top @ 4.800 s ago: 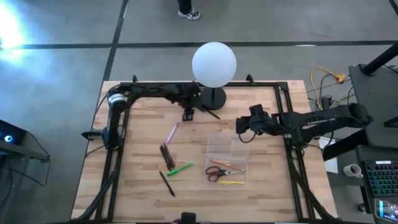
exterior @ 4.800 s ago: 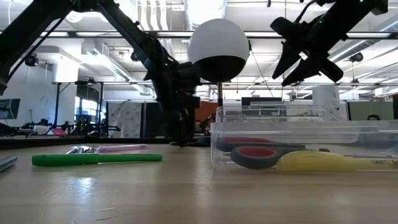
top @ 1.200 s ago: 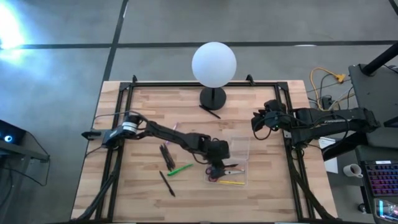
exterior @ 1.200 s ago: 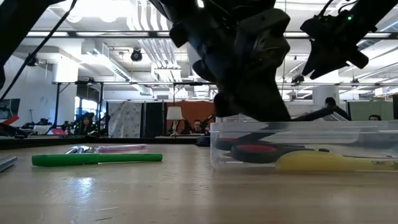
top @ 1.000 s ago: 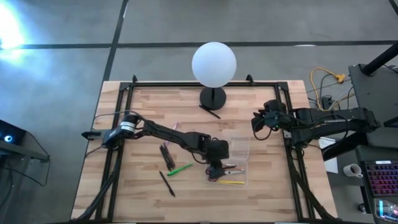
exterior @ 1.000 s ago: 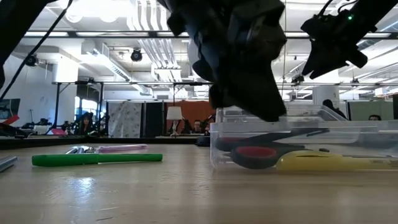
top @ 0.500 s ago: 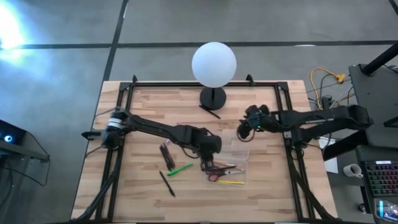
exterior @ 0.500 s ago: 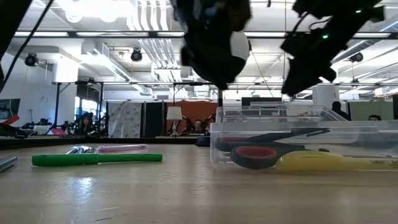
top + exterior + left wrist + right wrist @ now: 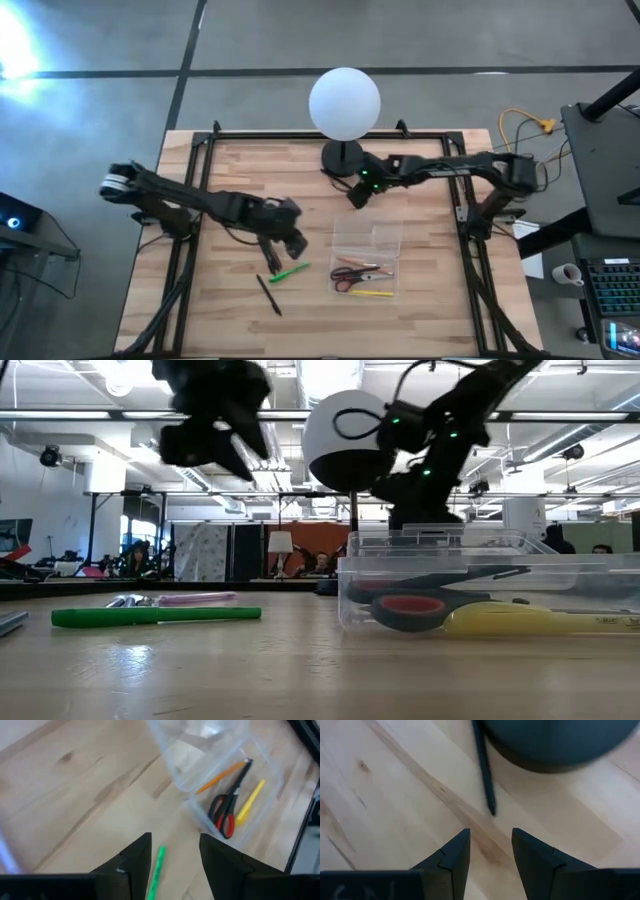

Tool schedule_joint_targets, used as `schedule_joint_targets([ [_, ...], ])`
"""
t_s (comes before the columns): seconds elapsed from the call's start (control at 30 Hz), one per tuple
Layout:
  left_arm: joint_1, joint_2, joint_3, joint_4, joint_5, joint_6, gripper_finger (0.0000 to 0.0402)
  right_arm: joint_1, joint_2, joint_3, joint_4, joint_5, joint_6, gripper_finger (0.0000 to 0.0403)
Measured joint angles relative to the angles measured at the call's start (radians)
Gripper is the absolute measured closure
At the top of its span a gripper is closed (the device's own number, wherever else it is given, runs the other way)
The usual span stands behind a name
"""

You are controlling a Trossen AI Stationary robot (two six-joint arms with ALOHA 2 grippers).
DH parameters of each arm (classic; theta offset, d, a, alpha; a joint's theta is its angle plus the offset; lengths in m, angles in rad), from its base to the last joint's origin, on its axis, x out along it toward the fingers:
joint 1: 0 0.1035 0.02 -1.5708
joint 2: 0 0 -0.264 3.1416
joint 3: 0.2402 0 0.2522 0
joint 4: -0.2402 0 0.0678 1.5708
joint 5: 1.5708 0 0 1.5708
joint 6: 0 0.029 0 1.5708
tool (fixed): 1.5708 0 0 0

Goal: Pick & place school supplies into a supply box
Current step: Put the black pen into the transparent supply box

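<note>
Mid-collection: the right pincer (image 9: 487,851), released and empty, hovers just short of the black pen (image 9: 483,767), needing a descent to grasp it.

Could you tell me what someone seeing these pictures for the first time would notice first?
A big white globe lamp stands at the table's far edge, with the right claw open just in front of its black base, by a black pen lying there. In the middle sits the clear supply box holding red-handled scissors. The left claw, open and empty, hovers above the loose green pen.
</note>
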Motion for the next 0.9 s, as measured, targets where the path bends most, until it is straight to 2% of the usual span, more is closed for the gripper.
schedule_joint_targets([
  [0.2,-0.007,-0.189,-0.184,0.023,-0.036,-0.064,0.0252,0.001,0.177,0.192,-0.087,0.003,0.0,0.0266],
  [0.37,-0.007,-0.289,-0.263,0.049,-0.053,-0.065,0.0252,0.001,0.297,0.325,-0.244,0.035,0.042,0.0266],
  [0.57,-0.007,-0.34,-0.305,0.049,-0.053,-0.061,0.0252,0.001,0.386,0.399,-0.294,0.039,0.1,0.0266],
  [0.63,-0.007,-0.343,-0.309,0.047,-0.052,-0.06,0.0252,0.001,0.402,0.41,-0.296,0.073,0.104,0.0266],
  [0.9,-0.006,-0.34,-0.281,0.034,-0.049,-0.033,0.0252,0.001,0.406,0.423,-0.287,0.135,0.068,0.0266],
])
